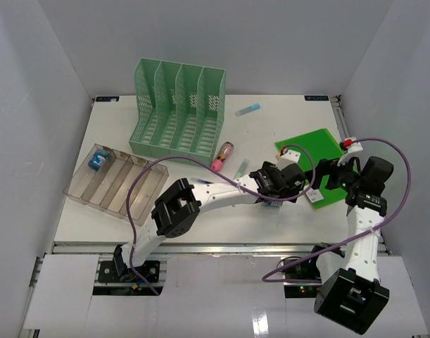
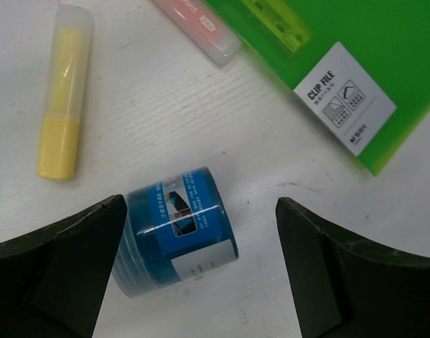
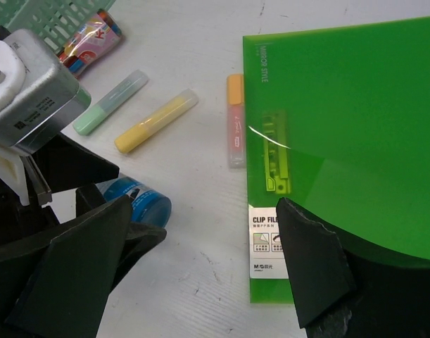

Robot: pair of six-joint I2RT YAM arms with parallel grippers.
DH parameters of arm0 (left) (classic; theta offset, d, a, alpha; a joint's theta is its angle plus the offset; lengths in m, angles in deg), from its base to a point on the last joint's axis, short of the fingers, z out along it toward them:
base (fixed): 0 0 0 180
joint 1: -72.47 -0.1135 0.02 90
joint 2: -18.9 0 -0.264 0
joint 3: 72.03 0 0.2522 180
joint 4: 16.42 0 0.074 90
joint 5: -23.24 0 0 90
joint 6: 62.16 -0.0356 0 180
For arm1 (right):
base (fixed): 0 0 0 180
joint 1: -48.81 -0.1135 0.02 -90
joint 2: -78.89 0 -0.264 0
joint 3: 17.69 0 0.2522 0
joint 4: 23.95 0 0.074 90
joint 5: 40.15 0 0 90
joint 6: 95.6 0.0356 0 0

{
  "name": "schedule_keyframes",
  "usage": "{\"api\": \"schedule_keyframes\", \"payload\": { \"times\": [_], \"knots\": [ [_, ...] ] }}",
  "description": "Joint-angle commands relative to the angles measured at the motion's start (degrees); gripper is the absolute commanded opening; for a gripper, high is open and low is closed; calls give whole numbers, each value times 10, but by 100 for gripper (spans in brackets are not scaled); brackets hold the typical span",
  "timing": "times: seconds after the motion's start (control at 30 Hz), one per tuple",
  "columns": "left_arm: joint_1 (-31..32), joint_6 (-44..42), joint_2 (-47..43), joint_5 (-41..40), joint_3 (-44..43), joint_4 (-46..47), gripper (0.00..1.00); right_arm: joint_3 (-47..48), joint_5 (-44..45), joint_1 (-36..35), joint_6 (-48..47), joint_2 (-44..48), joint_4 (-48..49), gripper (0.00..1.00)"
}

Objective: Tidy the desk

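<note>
**deskbot_fan:** So which arm do we say is on the blue tub [image 2: 176, 229]? It sits on the right half of the desk [image 1: 285, 120], nearer the front rail edge than the back one, just off the near corner of the green clip file [image 3: 341, 127].

**yam_tinkerer:** Left one, easy. We see the left gripper [image 2: 200, 204] reaching across and hanging right above it, jaws spread wide, nothing held, with the tub sitting in the gap between the fingers. The right gripper [image 3: 204, 208] is also spread and empty, but it's over the clip file toward the right edge, so it's the farther one.

**deskbot_fan:** And the tub's axis?

**yam_tinkerer:** It's lying on its side, and it's stubby. In the left wrist view we read its axis as running roughly finger to finger, tilted a little. So we'd guess closing lands on the flat ends rather than the round wall, which is good, less chance of rolling. A yellow highlighter [image 2: 60, 105] lies near it on the left side, well apart from the fingers.
</note>
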Motion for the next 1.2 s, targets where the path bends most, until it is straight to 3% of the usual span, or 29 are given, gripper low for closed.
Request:
{"api": "schedule_keyframes", "payload": {
  "times": [0.0, 0.2, 0.47, 0.83, 1.17],
  "knots": [
    [9, -4, -3, -79, -32, -59, 98, 1, -39, -5, 12, 12, 7, 90],
    [13, -12, -13, -112, -30, -66, 98, -1, -38, -5, 12, 13, 7, 90],
    [13, 2, -2, -62, -33, -82, 98, -1, -36, -5, 11, 9, 7, 90],
    [13, 66, 7, -63, -39, -133, 98, -2, -34, -5, 11, 7, 8, 90],
    [11, 66, 17, -44, -35, -130, 79, -2, -33, -4, 11, 9, 7, 90]
  ]
}}
